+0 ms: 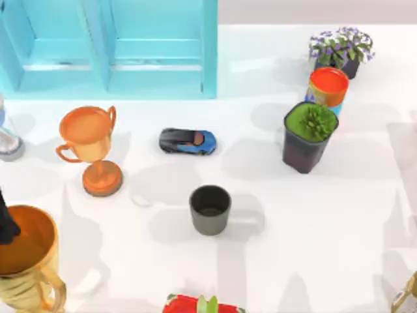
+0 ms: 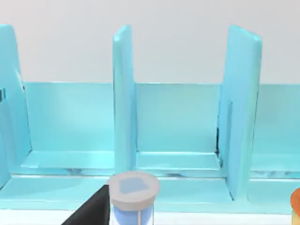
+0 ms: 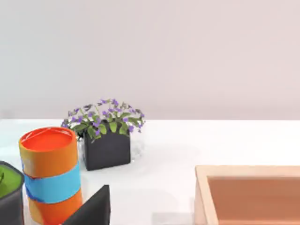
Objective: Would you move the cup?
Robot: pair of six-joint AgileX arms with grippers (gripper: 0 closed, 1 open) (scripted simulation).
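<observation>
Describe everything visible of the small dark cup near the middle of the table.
The cup is a small, plain, dark grey-olive cylinder with no handle, tapering slightly toward its base. Its finish looks matte. It stands upright and open-mouthed on the white table near the middle, and looks empty. Nothing touches it; the toy car lies apart behind it, the orange trophy off to its left.

Rendered tabletop scene: plain white table (image 1: pixel 313 222), blank wall, turquoise rack (image 1: pixel 117 45), assorted props.

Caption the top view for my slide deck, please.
Small dark grey-olive cylindrical cup stands upright mid-table, between an orange handled trophy and a dark square plant pot.
</observation>
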